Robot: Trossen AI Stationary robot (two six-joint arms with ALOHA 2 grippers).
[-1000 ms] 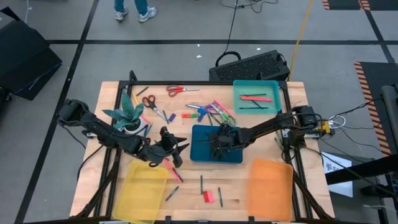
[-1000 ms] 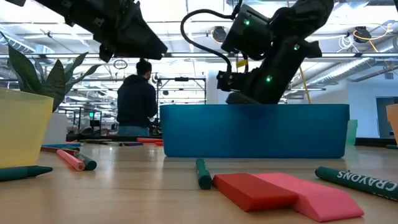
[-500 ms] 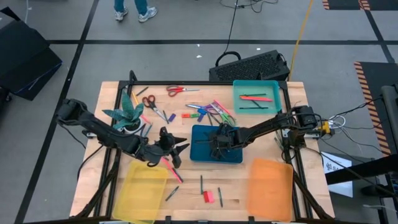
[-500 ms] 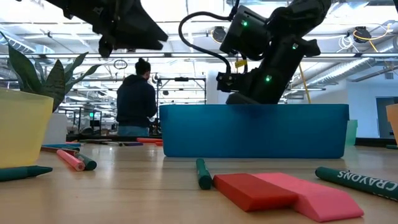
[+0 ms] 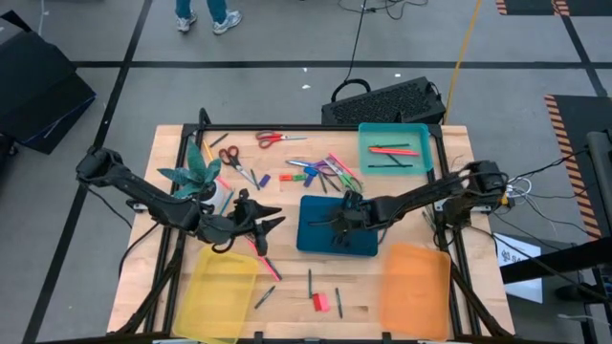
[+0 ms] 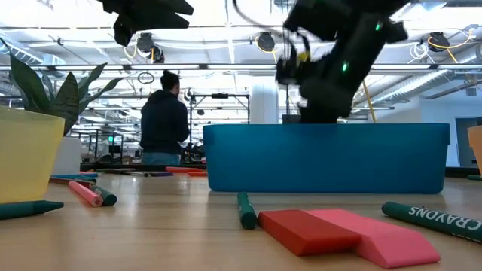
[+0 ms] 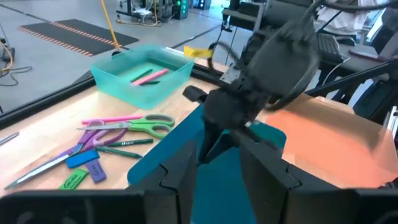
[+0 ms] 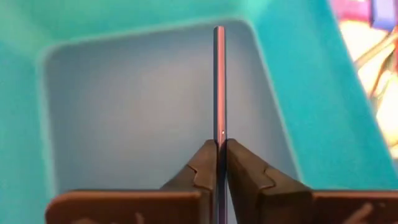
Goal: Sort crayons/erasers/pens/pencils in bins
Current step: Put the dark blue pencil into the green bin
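Right gripper point(image 8: 219, 163) pinching thin pencil point(image 8: 219, 81) over dark blue bin point(image 8: 155, 93)

floor point(image 5: 287, 38): grey, black tape lines | ceiling lights point(image 6: 263, 41) | person point(image 6: 166, 120) standing

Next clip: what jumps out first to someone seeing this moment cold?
The right gripper sits over the dark blue bin at the table's middle, jaws shut on a thin pencil-like stick held above the bin's floor. The left gripper hovers just left of that bin, jaws open and empty. Close to the low camera, a red eraser and a pink eraser lie touching on the wood, still unsorted.
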